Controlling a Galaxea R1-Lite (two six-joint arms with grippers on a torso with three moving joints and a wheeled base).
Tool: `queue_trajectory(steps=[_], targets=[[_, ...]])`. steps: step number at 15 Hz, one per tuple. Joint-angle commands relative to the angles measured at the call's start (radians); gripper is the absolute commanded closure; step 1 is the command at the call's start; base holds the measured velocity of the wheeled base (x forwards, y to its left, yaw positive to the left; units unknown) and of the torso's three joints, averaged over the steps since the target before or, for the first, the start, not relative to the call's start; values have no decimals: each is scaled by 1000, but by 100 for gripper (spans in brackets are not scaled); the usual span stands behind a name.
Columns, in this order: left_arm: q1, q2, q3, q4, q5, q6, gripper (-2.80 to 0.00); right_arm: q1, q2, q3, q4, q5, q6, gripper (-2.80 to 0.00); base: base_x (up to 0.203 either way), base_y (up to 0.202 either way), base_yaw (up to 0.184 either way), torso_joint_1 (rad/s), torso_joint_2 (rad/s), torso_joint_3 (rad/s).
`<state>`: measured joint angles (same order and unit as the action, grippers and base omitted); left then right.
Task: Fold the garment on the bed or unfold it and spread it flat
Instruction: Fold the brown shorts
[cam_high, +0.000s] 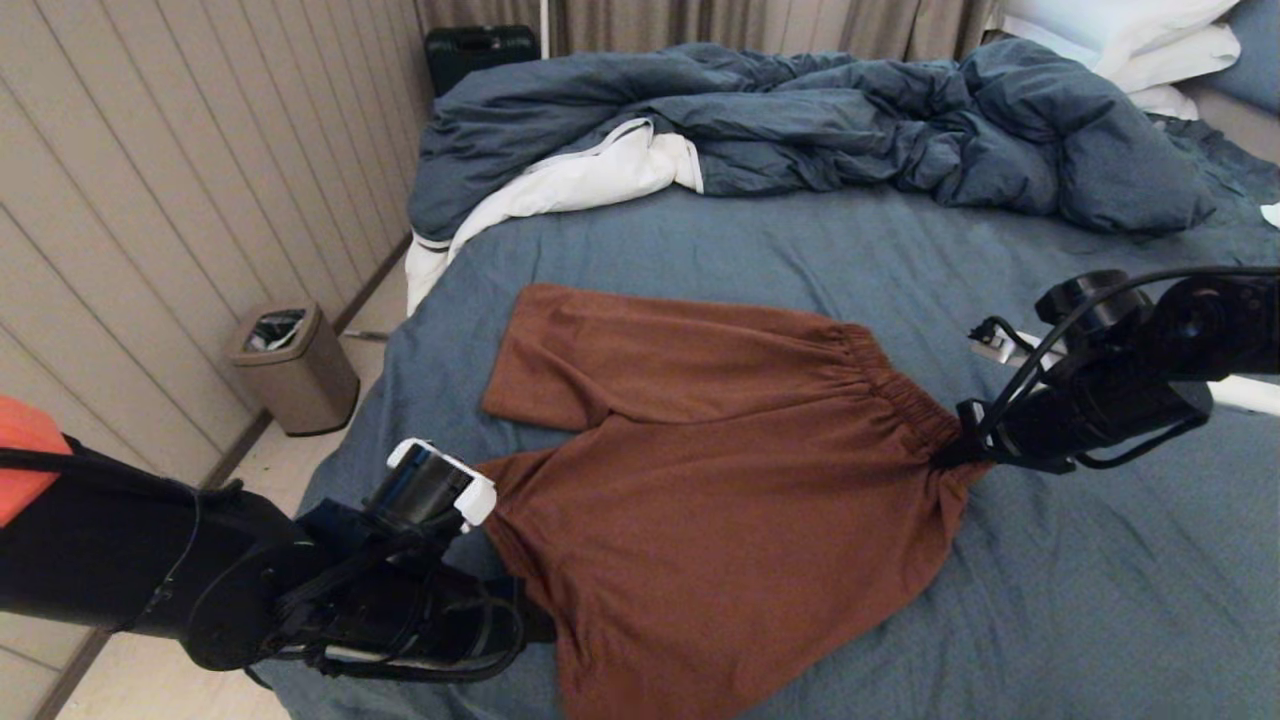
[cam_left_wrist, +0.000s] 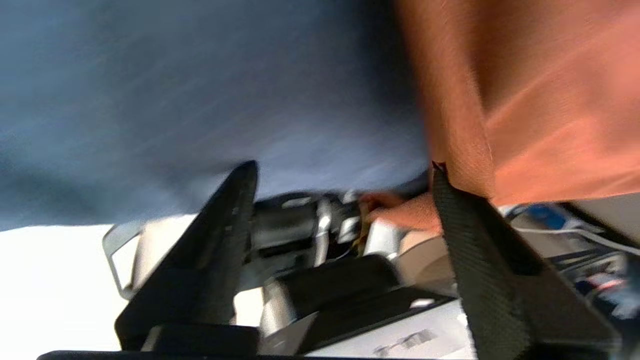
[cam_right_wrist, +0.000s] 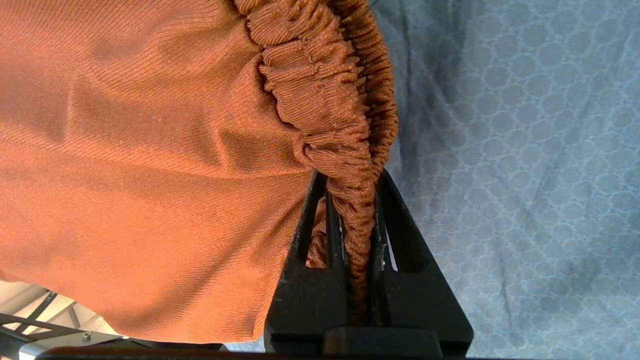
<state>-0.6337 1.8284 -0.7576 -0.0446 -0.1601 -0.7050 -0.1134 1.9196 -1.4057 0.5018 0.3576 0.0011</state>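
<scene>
The rust-brown garment (cam_high: 720, 470) lies spread on the slate-blue bed (cam_high: 1050, 600), legs toward the left edge, gathered waistband (cam_right_wrist: 325, 85) on the right. Its drawstring and logo are hidden. My right gripper (cam_high: 958, 456) (cam_right_wrist: 352, 175) is shut on the near end of the waistband and holds it slightly off the sheet. My left gripper (cam_high: 535, 622) (cam_left_wrist: 342, 167) is low at the bed's near left edge, at the hem of the near leg. It is open, and the garment (cam_left_wrist: 540, 100) brushes one fingertip (cam_left_wrist: 442, 180) with nothing between the fingers.
A rumpled dark blue duvet (cam_high: 800, 130) with white lining crosses the far bed, with white pillows (cam_high: 1150, 40) at the far right. On the floor to the left stand a small bin (cam_high: 292, 368) and a panelled wall (cam_high: 150, 200). A black case (cam_high: 478, 50) stands behind.
</scene>
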Motion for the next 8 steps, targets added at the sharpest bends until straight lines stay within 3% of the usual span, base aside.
queue_trajectory(steps=[1,8], targets=[[-14,47,-28,-21,-2,-21,-280,-2,-5,1,3,0,-1,0,0,0,0,0,0,0],[-55,118,-113,-29,-3,-71,-280,0,5,2,0,3,0,0,0,0,0,0,0,0]])
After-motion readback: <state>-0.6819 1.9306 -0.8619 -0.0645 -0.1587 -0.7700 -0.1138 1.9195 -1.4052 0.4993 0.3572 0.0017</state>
